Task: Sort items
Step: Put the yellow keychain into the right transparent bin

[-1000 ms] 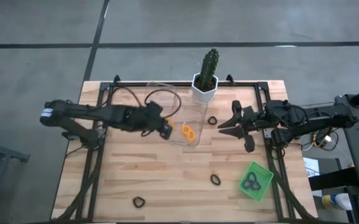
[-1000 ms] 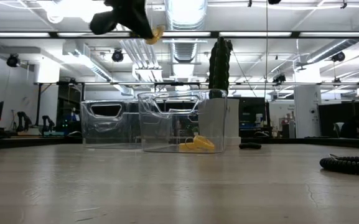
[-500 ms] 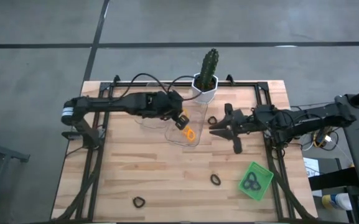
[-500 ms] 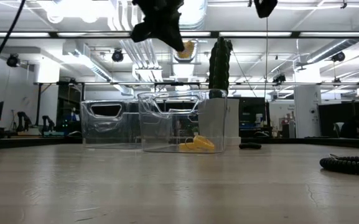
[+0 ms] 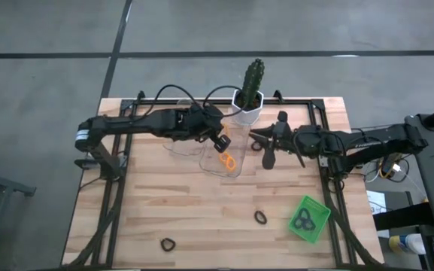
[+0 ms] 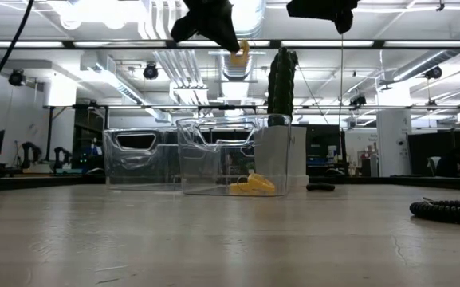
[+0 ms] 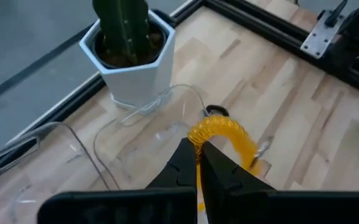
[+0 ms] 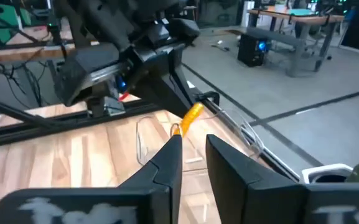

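Note:
My left gripper is shut on an orange loop, high above the nearer clear tray. Orange loops lie on that tray's floor. My right gripper hovers beside the tray, near the cactus pot, its fingers a little apart with nothing between them. Single black loops lie on the table. More black loops lie in the green tray. My left gripper pinches one short stretch of the orange loop's ring between its two fingertips. The fingers slant down, coming from the table's left side. The rest of the ring arcs out past the tips, lifted clear above the clear tray.
A second clear tray stands left of the first. The cactus rises tall at the far edge, close to both grippers. A coiled black loop lies right of the table's middle. Bare wood spreads across the near half.
My left gripper has carried the orange loop toward the table's right and far edge, rolling as it went, and now hangs over the nearer clear tray. My right gripper has moved toward the table's left, nearer the cactus pot, and has turned.

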